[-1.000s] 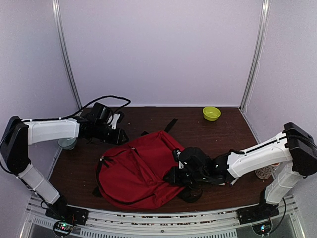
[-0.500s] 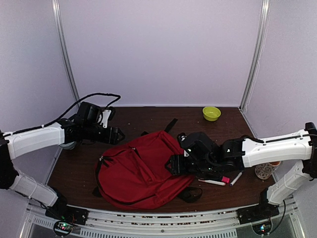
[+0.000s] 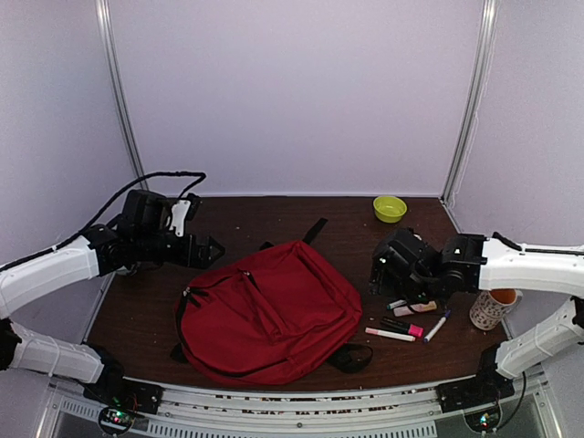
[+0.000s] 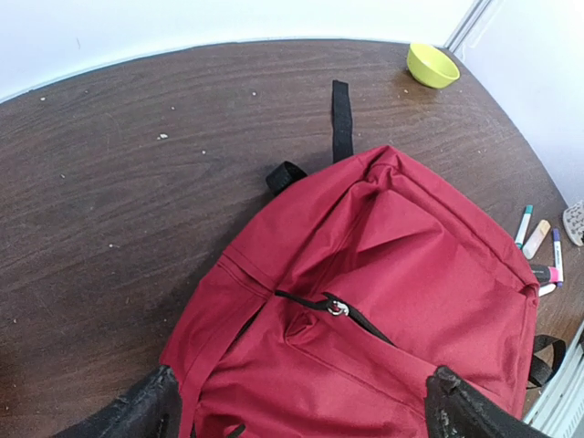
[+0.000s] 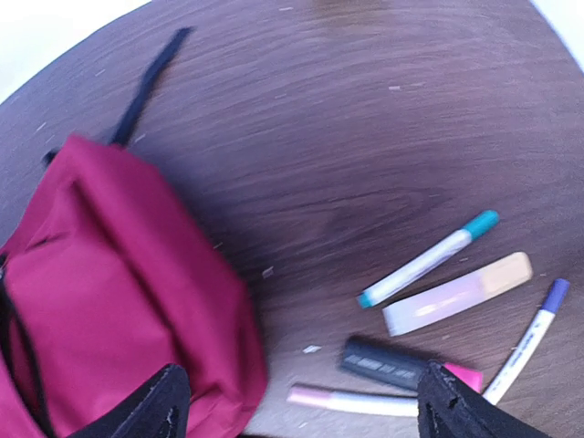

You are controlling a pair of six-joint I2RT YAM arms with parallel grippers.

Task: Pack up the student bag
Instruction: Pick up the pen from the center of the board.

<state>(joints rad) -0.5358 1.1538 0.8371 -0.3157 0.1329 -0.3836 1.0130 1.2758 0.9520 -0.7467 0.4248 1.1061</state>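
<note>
The student bag (image 3: 265,310), a big dark-red backpack, lies flat in the middle of the table. In the left wrist view the student bag (image 4: 383,274) shows a black zip with a silver pull (image 4: 338,308). My left gripper (image 3: 208,248) hangs open just off its upper-left corner, holding nothing. My right gripper (image 3: 379,272) is open to the right of the bag, above several loose pens. The right wrist view shows a teal marker (image 5: 429,258), a pale highlighter (image 5: 456,294), a purple pen (image 5: 529,339), a black-and-pink marker (image 5: 401,365) and a pink-tipped marker (image 5: 365,401) beside the bag (image 5: 100,301).
A yellow bowl (image 3: 390,208) stands at the back right. A mesh cup (image 3: 493,308) sits by the right edge under the right arm. Black straps (image 4: 341,119) trail from the bag towards the back. White walls close in the table.
Both grippers opened. The right arm drew back to the right off the bag, uncovering the pens. The left arm pulled away to the left.
</note>
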